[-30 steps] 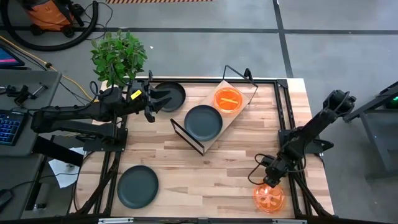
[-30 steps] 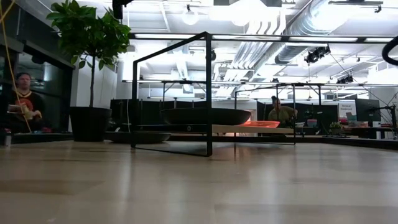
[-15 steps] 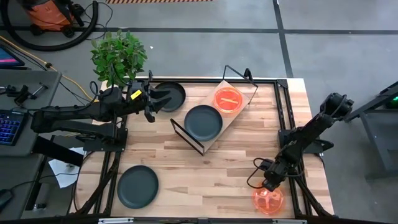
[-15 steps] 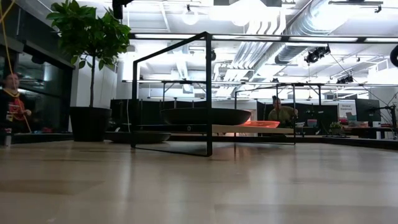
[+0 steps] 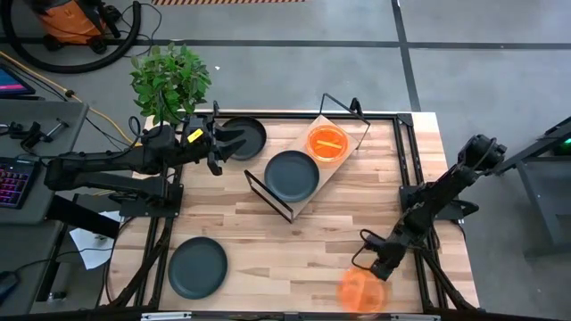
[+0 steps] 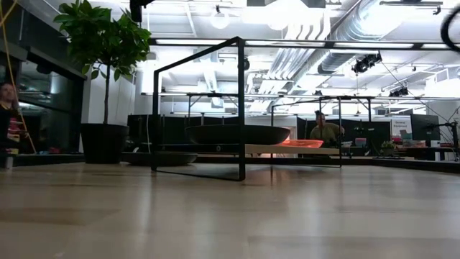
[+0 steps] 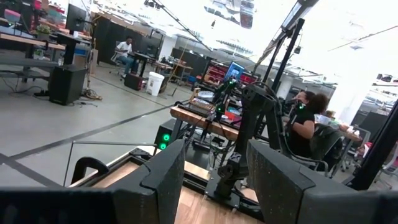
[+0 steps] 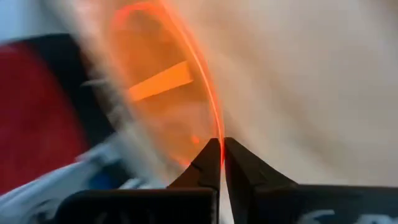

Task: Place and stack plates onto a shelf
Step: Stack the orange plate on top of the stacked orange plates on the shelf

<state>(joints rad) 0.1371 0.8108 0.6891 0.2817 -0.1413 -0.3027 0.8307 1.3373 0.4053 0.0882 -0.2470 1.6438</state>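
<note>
My right gripper [image 5: 378, 269] is shut on a translucent orange plate [image 5: 361, 289] near the table's near right corner; the plate shows blurred. The shelf [image 5: 344, 162], a light board on a black wire frame, carries a dark grey plate [image 5: 292, 176] and an orange plate [image 5: 327, 144]; both also show on the shelf [image 6: 262, 149] in the low view. My left gripper [image 5: 220, 143] stands open over the left rim of another dark plate [image 5: 244, 138] at the far left, with nothing between its fingers [image 7: 165, 180]. One more dark plate [image 5: 197, 267] lies flat at the near left. My right gripper pinches the orange plate's rim [image 8: 213, 124] between its two fingers, on the plate's far right side. The fingers [image 8: 211, 163] slant down at it from the table's far right. The plate is blurred, so I cannot tell whether it is clear of the table.
A potted plant [image 5: 169, 80] stands just off the table's far left corner, behind my left arm. The black table frame [image 5: 406, 169] runs along the right side. Bare wood lies between the shelf and the near edge [image 5: 294, 250].
My right gripper has gone toward the table's near edge and a little left, down onto the orange plate, and has shut on its rim. The plate has shifted toward the left along the near edge and is now blurred.
</note>
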